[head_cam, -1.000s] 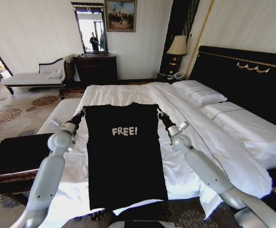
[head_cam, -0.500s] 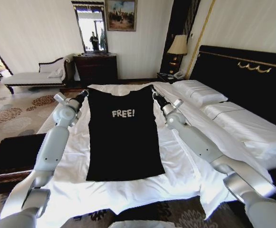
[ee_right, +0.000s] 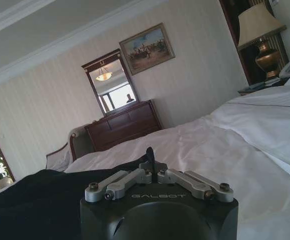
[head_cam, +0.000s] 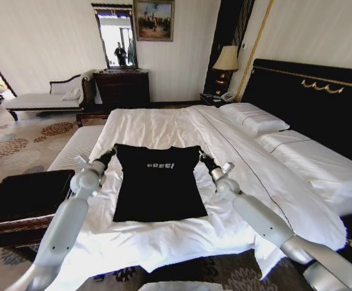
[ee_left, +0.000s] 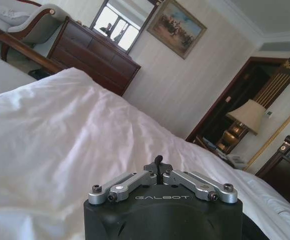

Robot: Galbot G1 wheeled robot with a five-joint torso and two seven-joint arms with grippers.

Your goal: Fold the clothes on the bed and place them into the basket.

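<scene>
Left gripper (head_cam: 110, 151): pinching shirt (head_cam: 159, 188) shoulder.
Right gripper (head_cam: 203, 157): pinching the other shoulder.
Risk: uneven release on the bed (head_cam: 163, 124) could bunch the collar.

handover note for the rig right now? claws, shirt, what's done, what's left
Left claw: shut on the T-shirt at one top corner.
Right claw: shut on the other top corner.
T-shirt is being lowered onto the bed, sleeves tucked in, bottom part apparently folded under; lettering faces up, top edge held by both claws.
Basket sits beside the bed on the robot's left.
Left: finish folding, move the shirt into the basket.
</scene>
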